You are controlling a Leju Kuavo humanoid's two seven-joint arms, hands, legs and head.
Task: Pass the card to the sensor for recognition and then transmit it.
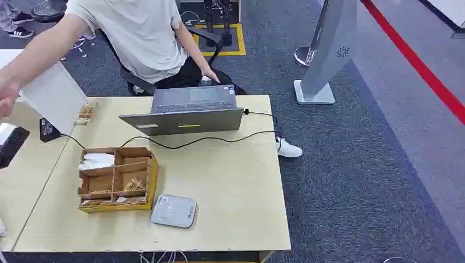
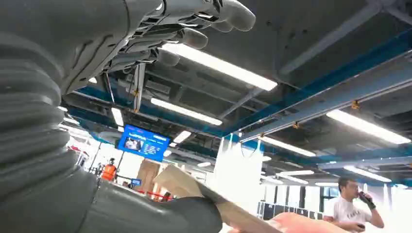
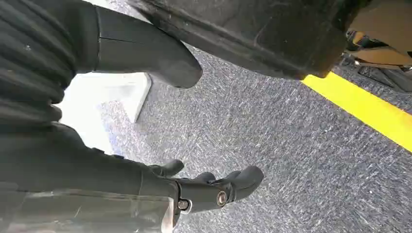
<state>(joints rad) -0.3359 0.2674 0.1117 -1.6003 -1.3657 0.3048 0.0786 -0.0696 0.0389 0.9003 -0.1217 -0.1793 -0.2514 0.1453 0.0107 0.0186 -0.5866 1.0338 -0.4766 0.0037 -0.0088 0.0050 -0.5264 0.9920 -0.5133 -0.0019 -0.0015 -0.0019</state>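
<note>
The fingers (image 2: 194, 36) of the left hand (image 2: 145, 43) are seen spread and raised toward the ceiling lights in the left wrist view, and nothing is gripped between them; below them a pale card (image 2: 214, 201) is seen edge-on, lying against the thick grey thumb (image 2: 160, 213), with a person's fingertip (image 2: 296, 224) at its far end, though whether the thumb presses the card cannot be told. In the head view a person's hand (image 1: 6, 96) is seen at the far left edge, beside a large pale flat sheet (image 1: 55, 96) raised above the table's (image 1: 236, 186) left end. The fingers (image 3: 233, 184) of the right hand (image 3: 194, 189) are seen loosely extended above grey carpet (image 3: 272, 145), with nothing held, near a yellow floor stripe (image 3: 369, 111). On the table a grey-white sensor pad (image 1: 174, 211) is laid near the front edge, just beside a brown cardboard box (image 1: 118, 178) divided into compartments, one of which holds a white item (image 1: 97, 160). Behind these, a grey laptop (image 1: 186, 112) is set at the far edge, and a black cable (image 1: 208, 139) is run across the tabletop. A seated person in a light shirt (image 1: 137, 33) is seen behind the laptop. A small black block (image 1: 48, 130) is stood near the left end.
</note>
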